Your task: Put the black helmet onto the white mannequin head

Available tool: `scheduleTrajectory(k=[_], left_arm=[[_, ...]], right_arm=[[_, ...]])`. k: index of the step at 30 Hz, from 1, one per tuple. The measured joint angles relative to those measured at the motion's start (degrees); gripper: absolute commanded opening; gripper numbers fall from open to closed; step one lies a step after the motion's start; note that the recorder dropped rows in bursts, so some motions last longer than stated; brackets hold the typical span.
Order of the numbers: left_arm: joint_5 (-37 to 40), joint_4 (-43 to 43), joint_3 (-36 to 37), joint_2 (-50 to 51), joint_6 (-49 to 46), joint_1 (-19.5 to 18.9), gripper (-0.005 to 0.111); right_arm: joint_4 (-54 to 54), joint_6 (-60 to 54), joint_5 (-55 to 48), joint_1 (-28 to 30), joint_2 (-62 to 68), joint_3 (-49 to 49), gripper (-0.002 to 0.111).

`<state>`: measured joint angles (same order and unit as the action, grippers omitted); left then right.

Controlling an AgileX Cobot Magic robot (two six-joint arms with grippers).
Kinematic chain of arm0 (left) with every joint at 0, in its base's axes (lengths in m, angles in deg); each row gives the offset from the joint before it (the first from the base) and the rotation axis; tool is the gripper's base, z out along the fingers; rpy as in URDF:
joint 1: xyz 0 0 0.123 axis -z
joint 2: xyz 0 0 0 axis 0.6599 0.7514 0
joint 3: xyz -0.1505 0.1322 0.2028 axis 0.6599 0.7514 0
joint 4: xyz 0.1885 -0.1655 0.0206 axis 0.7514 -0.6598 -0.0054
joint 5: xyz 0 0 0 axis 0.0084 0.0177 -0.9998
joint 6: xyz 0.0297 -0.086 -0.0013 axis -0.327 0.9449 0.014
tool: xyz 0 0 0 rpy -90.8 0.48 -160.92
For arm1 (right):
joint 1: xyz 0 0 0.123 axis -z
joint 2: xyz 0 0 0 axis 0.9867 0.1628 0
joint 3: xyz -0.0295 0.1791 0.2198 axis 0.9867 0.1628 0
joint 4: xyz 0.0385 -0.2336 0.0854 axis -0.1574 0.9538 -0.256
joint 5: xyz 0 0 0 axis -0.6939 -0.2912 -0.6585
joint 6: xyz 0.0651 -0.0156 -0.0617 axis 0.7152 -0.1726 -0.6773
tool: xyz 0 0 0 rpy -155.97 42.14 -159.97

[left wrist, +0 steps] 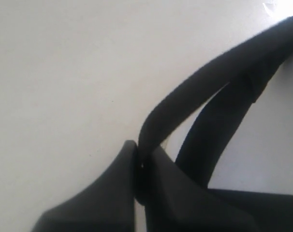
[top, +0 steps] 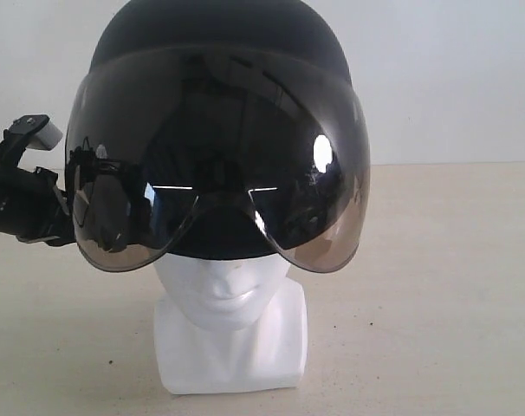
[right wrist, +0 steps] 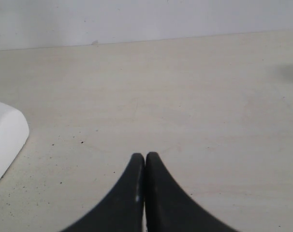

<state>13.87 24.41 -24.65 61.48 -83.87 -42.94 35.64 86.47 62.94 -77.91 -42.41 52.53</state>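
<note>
Already the matte black round helmet [top: 219, 35] with its smoky tinted bubble visor [top: 219, 165] sits over the crown of the glossy white plastic mannequin head [top: 230, 290], which stands on the pale tabletop [top: 436, 286]. The visor hides the face down to about the nose; only mouth, chin, neck and squarish base show.

The left gripper [left wrist: 137, 151] is clenched on a black strap [left wrist: 209, 82] of the helmet, pinching it between closed fingers at the helmet's side. The right gripper [right wrist: 145, 159] is clenched on nothing and hangs above bare tabletop near a corner of the white base.

Judging from this, the step in hand is settling the helmet and letting go. To do it well, the left arm should leave the strap slack rather than tug sideways: the helmet is wider than the head and could tilt, or pull the probably light head over. Check that the shell sits level, then release the strap and draw away outward, clear of the visor's rim.
</note>
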Motion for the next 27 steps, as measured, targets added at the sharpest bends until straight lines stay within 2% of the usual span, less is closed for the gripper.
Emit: scheduleTrajectory(k=[1,3,5,7,20,27], left_arm=[[0.12,0.15,0.00,0.00,0.00,0.00,0.005],[0.25,0.25,0.00,0.00,0.33,0.00,0.018],[0.80,0.37,0.00,0.00,0.59,0.00,0.043],[2.22,0.13,-0.10,0.00,0.61,0.00,0.048],[6.81,-1.58,-0.10,-1.86,0.96,0.00,0.048],[6.94,4.49,-0.10,-6.33,5.39,0.00,0.048]], right_arm=[[0.00,0.00,0.00,0.00,0.00,0.00,0.000],[0.00,0.00,0.00,0.00,0.00,0.00,0.000],[0.00,0.00,0.00,0.00,0.00,0.00,0.000],[0.00,0.00,0.00,0.00,0.00,0.00,0.000],[0.00,0.00,0.00,0.00,0.00,0.00,0.000],[0.00,0.00,0.00,0.00,0.00,0.00,0.000]])
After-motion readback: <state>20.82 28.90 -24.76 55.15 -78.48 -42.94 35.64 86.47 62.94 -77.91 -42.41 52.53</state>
